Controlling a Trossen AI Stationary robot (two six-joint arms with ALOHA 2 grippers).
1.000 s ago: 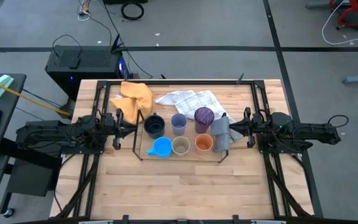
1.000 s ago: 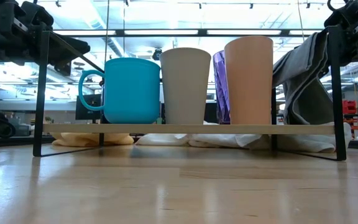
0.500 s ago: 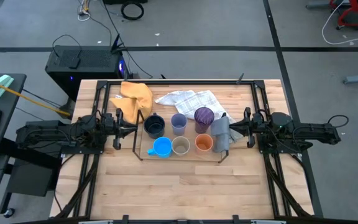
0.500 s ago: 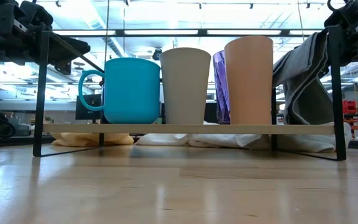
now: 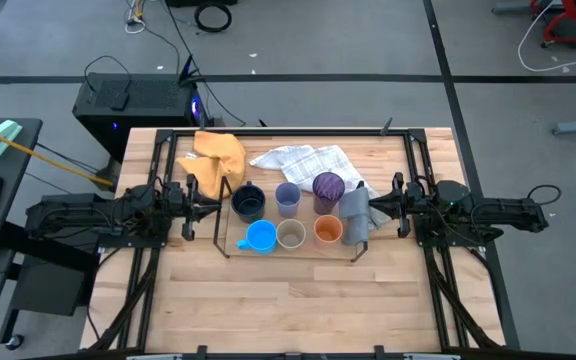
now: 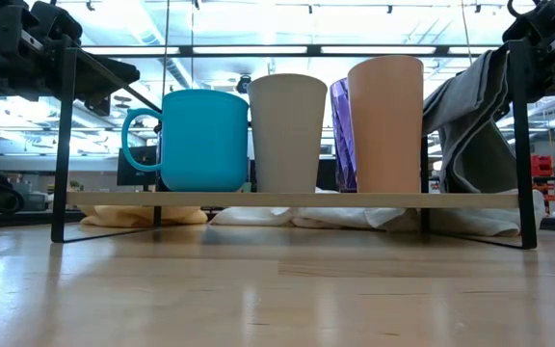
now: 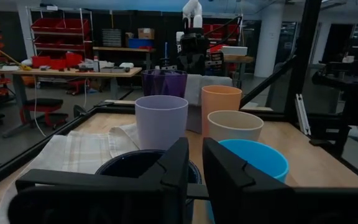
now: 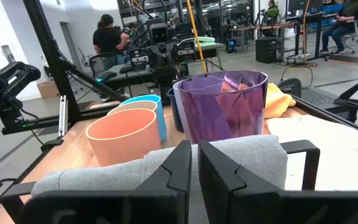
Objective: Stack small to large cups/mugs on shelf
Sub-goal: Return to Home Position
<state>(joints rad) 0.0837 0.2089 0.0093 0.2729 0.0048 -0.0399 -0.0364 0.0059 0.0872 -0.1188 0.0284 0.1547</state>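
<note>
Shelf packed, table front open
Six cups (image 5: pixel 290 234) fill the shelf (image 6: pixel 114 200) in two rows; a grey cloth (image 5: pixel 355 218) drapes its right end; the table (image 5: pixel 288 300) in front lies bare.

- The wooden surface (image 5: pixel 298 300) carries the shelf (image 6: pixel 104 200), with a yellow cloth (image 5: pixel 218 155) and a white-checked cloth (image 5: pixel 298 160) behind it.
- Front row on the shelf: bright blue mug (image 5: pixel 260 237), tan cup (image 5: pixel 290 235), orange cup (image 5: pixel 328 231).
- Back row: navy mug (image 5: pixel 248 203), lavender cup (image 5: pixel 287 198), purple cup (image 5: pixel 328 186).
- A grey cloth (image 5: pixel 355 215) hangs at its right end.

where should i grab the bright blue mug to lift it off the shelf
By the handle, from the left arm's side: the bright blue mug stands upright at the shelf end, handle sticking out that way, while the tan cup crowds its other side.
</note>
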